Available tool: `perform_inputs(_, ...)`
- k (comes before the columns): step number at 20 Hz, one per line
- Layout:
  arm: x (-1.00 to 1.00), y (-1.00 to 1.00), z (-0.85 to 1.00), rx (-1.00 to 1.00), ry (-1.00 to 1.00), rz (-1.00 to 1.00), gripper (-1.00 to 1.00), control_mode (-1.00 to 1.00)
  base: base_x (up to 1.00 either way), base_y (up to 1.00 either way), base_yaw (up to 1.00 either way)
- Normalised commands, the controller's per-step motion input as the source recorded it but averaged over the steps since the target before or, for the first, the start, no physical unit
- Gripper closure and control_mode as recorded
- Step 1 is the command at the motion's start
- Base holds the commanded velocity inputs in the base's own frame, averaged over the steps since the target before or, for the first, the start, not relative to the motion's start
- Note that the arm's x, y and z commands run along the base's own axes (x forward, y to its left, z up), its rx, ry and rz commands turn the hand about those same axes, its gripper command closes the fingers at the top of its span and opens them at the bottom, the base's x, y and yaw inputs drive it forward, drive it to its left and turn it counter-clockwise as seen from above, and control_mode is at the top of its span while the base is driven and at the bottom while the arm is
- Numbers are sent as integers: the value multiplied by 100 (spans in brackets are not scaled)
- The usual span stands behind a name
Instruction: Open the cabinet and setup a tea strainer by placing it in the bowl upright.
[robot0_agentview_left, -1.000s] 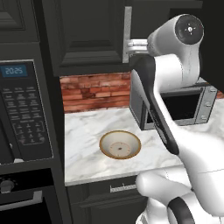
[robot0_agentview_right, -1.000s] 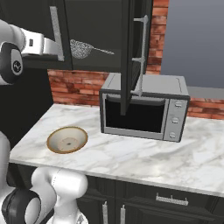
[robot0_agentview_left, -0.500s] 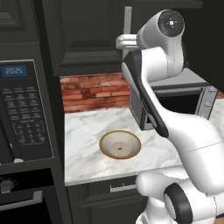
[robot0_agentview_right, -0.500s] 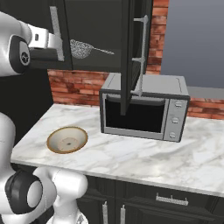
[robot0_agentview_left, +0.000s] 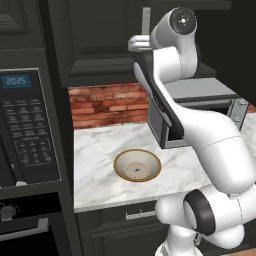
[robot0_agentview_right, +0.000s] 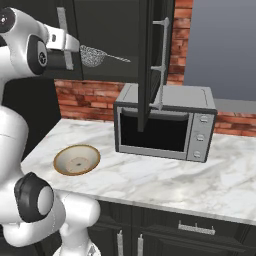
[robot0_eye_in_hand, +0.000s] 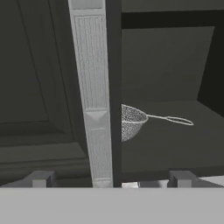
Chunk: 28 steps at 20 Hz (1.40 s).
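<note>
Jaws apart before cabinet (robot0_agentview_right: 112, 30) shelf with domed wire-mesh tea strainer (robot0_eye_in_hand: 131, 122), thin looped handle

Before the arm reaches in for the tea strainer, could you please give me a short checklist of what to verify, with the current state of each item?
1. Right door of the cabinet swung open: ok, it stands edge-on in front of the microwave.
2. Left door out of the way: not ok, it looks shut, and its silver bar handle stands right before the gripper.
3. Tea strainer in sight on the shelf: ok, though a door edge hides part of it in the hand view.
4. Gripper free: ok, fingers apart with nothing between them.
5. Bowl ready: ok, it sits on the marble counter.
</note>
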Motion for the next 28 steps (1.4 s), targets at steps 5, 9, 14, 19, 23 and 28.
perform_inputs(5, 33, 3, 1, 0, 2, 0, -100, -100, 0, 0, 0)
perform_inputs(9, 38, 4, 0, -1, 1, 0, -100, -100, 0, 0, 0)
perform_inputs(14, 38, 0, 0, -1, 1, 0, -100, -100, 0, 0, 0)
perform_inputs(19, 33, 5, 0, -2, 1, 0, -100, -100, 0, 0, 0)
perform_inputs(23, 28, 8, 0, 0, 0, 0, -100, -100, 0, 0, 0)
perform_inputs(28, 21, 5, 0, 0, 0, -1, -100, -100, 0, 0, 0)
